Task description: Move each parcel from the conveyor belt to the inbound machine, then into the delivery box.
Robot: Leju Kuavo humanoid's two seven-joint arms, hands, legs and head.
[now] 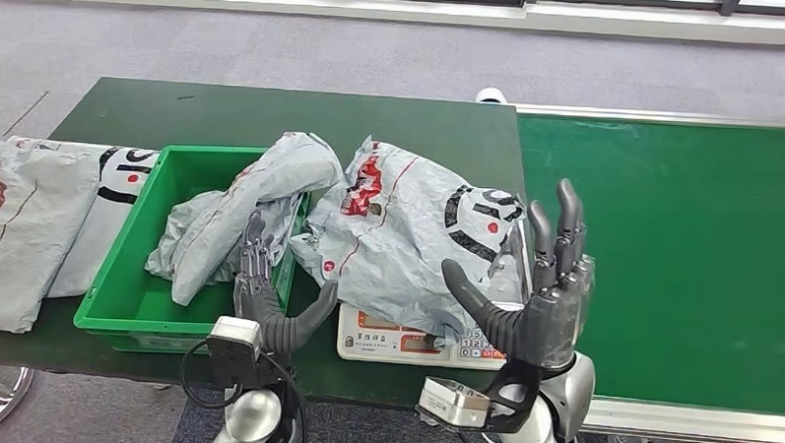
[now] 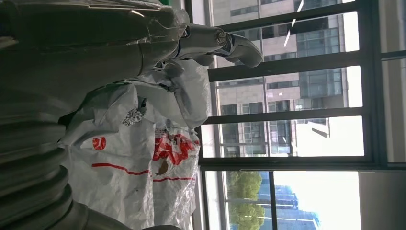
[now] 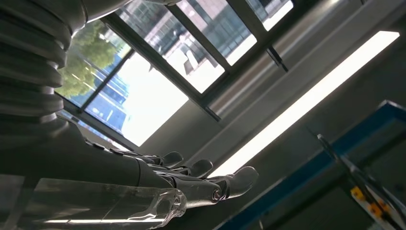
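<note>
A crumpled grey parcel (image 1: pixel 408 232) with red and black print lies on the white scale (image 1: pixel 404 342), the inbound machine, at the table's front. A second grey parcel (image 1: pixel 241 211) lies in the green delivery box (image 1: pixel 120 286), draped over its right rim. My left hand (image 1: pixel 268 296) stands open at the box's front right corner, fingers up against that parcel. My right hand (image 1: pixel 534 295) is open and upright just right of the scale, holding nothing. In the left wrist view the grey parcel (image 2: pixel 139 158) sits close behind my left hand's fingers (image 2: pixel 210 43).
Two more grey parcels (image 1: pixel 34 219) lie flat on the dark green table (image 1: pixel 274 114), left of the box. The bright green conveyor belt (image 1: pixel 663 251) runs along the right, with a metal edge (image 1: pixel 677 419) at its front.
</note>
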